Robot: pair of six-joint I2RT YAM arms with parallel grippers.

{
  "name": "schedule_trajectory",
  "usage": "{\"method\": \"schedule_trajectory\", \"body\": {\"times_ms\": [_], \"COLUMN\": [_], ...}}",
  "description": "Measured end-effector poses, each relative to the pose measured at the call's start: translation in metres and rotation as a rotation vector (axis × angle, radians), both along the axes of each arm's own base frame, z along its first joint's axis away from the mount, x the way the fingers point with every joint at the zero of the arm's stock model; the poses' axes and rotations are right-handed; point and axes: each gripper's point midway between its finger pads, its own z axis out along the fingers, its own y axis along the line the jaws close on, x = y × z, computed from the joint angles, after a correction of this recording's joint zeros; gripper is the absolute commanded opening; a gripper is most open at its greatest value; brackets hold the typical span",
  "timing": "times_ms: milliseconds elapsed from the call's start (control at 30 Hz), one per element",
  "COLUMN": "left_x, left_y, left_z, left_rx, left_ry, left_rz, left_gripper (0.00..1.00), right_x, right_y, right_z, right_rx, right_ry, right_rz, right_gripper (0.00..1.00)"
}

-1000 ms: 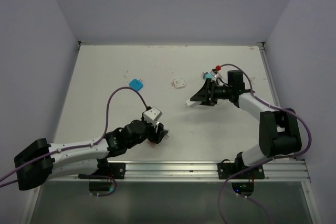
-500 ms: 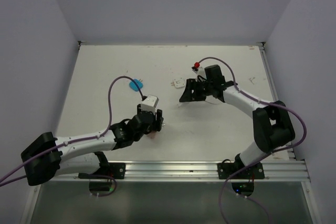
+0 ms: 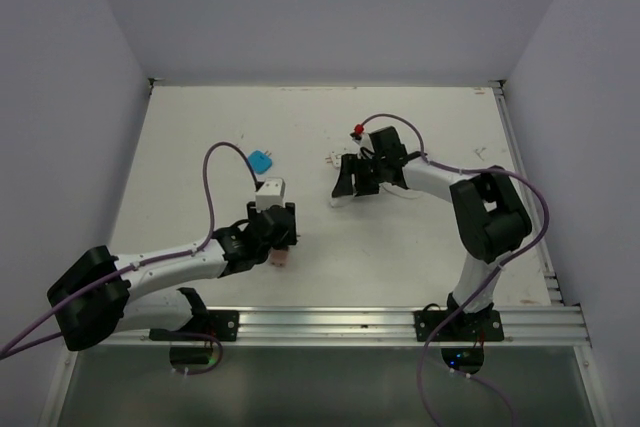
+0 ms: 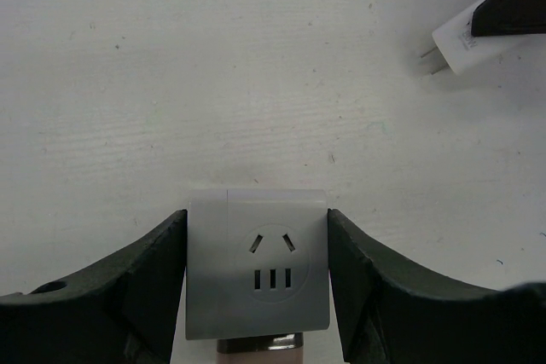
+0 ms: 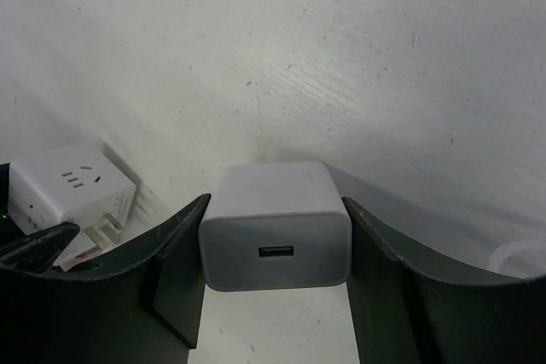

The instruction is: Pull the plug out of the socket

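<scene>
Your left gripper (image 4: 258, 232) is clamped on the one socket (image 4: 258, 274), near the table's (image 3: 200, 127) front; your right gripper (image 5: 275, 210) pinches one plug (image 5: 275, 240), apart from the socket. A second plug (image 3: 338, 159) lies loose; one blue piece (image 3: 260, 160) too.

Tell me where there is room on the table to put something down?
Bare table runs along the back wall, behind the blue piece. More lies at the front, between the left arm and the right arm, and by the left edge. The middle is crowded: the left hand with the socket, the right hand with the plug, and a small white block.
</scene>
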Motion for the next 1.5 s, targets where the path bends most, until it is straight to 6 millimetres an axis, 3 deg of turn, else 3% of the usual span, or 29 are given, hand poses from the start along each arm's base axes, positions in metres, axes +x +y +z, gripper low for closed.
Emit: {"method": "schedule_trajectory", "body": {"times_ms": [133,267,333,400,600,733,933,1033,1233,1433,1500], "left_x": [-0.001,-0.002,-0.002,-0.001,0.001,0.004,0.008,0.01,0.011,0.012,0.014], "left_y": [0.001,0.003,0.004,0.006,0.006,0.004,0.0,-0.004,-0.012,-0.016,-0.019], "left_z": [-0.001,-0.003,-0.004,-0.004,-0.008,-0.008,-0.008,-0.007,-0.005,-0.001,0.002], "left_rx": [-0.005,-0.014,-0.019,-0.029,-0.056,-0.079,-0.121,-0.133,-0.163,-0.19,-0.203], "left_ry": [0.01,0.021,0.025,0.031,0.055,0.064,0.087,0.1,0.119,0.124,0.122], "left_rz": [0.012,0.03,0.043,0.06,0.113,0.153,0.236,0.256,0.261,0.27,0.278], "left_gripper": [0.0,0.0,0.0,0.0,0.0,0.01,0.24,0.31,0.34,0.57,0.57], "right_x": [0.004,0.011,0.014,0.017,0.028,0.03,0.021,0.016,0.013,-0.005,-0.012], "right_y": [0.009,0.014,0.014,0.011,-0.01,-0.017,-0.034,-0.042,-0.058,-0.069,-0.073], "right_z": [-0.001,0.0,0.0,0.0,-0.006,-0.003,0.006,0.013,0.029,0.023,0.029], "right_rx": [0.051,0.097,0.113,0.132,0.115,0.09,0.02,-0.011,-0.071,-0.102,-0.105], "right_ry": [0.027,0.046,0.06,0.077,0.097,0.08,0.047,0.022,-0.045,-0.044,-0.063], "right_rz": [-0.031,-0.076,-0.104,-0.136,-0.224,-0.242,-0.26,-0.271,-0.285,-0.275,-0.272], "right_gripper": [0.26,0.41,0.54,0.69,0.93,0.98,0.99,0.99,0.99,0.99,0.99]}}
